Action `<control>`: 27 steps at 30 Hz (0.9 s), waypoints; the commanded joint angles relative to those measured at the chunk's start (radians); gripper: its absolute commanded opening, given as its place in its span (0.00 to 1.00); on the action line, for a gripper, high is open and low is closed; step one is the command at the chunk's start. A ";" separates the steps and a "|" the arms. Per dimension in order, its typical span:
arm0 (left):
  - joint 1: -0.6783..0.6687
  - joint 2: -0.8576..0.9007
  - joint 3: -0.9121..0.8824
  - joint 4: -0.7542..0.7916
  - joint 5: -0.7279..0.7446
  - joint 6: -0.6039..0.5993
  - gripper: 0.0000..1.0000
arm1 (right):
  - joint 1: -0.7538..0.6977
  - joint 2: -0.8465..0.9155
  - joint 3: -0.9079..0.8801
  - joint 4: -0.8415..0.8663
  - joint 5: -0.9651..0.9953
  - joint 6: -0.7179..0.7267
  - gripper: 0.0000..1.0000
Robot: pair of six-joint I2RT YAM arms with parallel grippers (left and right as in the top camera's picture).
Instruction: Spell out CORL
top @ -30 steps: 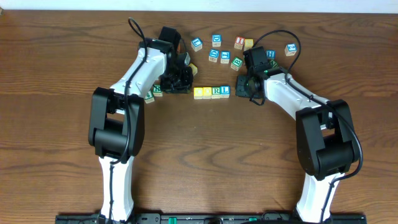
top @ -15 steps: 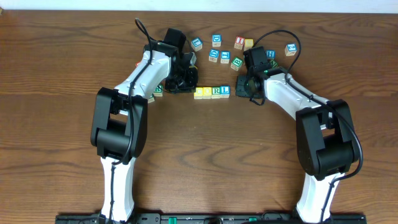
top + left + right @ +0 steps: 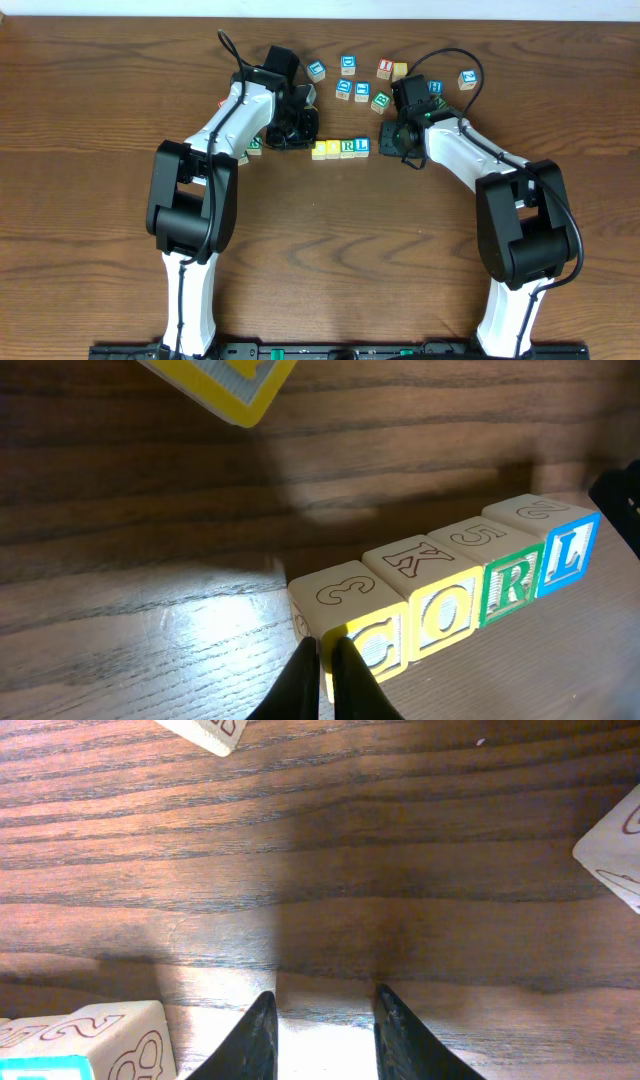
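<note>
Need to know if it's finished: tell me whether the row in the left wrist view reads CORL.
Yes, the row of cubes shows C, O, R, L in order on its top faces.

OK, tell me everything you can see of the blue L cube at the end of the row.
The L cube looks like pale wood. Its top face is white with a blue border and a blue L. The back side bears an outlined figure, seemingly a 2. It sits flat and upright on the table, last in the row, with its side flush against the green-bordered R cube. Nothing else appears to touch it.
</note>
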 commanded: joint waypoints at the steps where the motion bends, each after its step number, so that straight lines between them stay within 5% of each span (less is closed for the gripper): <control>1: -0.002 0.013 -0.019 -0.006 0.029 0.013 0.08 | 0.000 -0.023 -0.014 0.000 0.016 0.012 0.26; 27: -0.042 0.013 -0.016 0.042 0.057 -0.006 0.07 | 0.000 -0.023 -0.014 -0.001 -0.010 0.008 0.26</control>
